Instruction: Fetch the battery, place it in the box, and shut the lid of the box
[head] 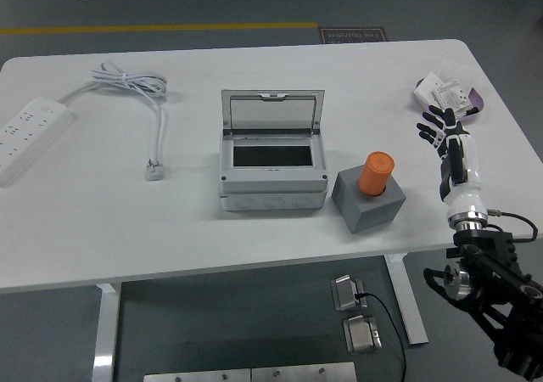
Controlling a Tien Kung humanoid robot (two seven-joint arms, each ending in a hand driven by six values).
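Orange plastic catches my eye first: the battery (376,173), a smooth stubby cylinder, stands upright in a socket in a grey block holder (368,199) on the white table (254,246). Its upper half sticks out above the block.

Just left of the holder, close but not touching, sits the box (271,175). It is a light grey rectangular enclosure of hard plastic with round knock-out marks along its front wall. Its hinged lid (271,112) stands open, tilted back at the far side, and the dark opening faces up.

I see only 1 arm. My right hand (448,144) hovers over the table's right side, well apart from the battery, fingers spread and holding nothing. The left arm is out of view.

I judge the battery to be rigid, fairly light and somewhat slippery, since its skin looks glossy. I would wrap the fingers around the exposed upper part from the sides and lift straight up, so it clears the socket without tipping the block.

Beyond the hand, a purple dish (471,102) holds white packets. Far left lie a white power strip (27,133) and a coiled white cable (140,89) with a plug.
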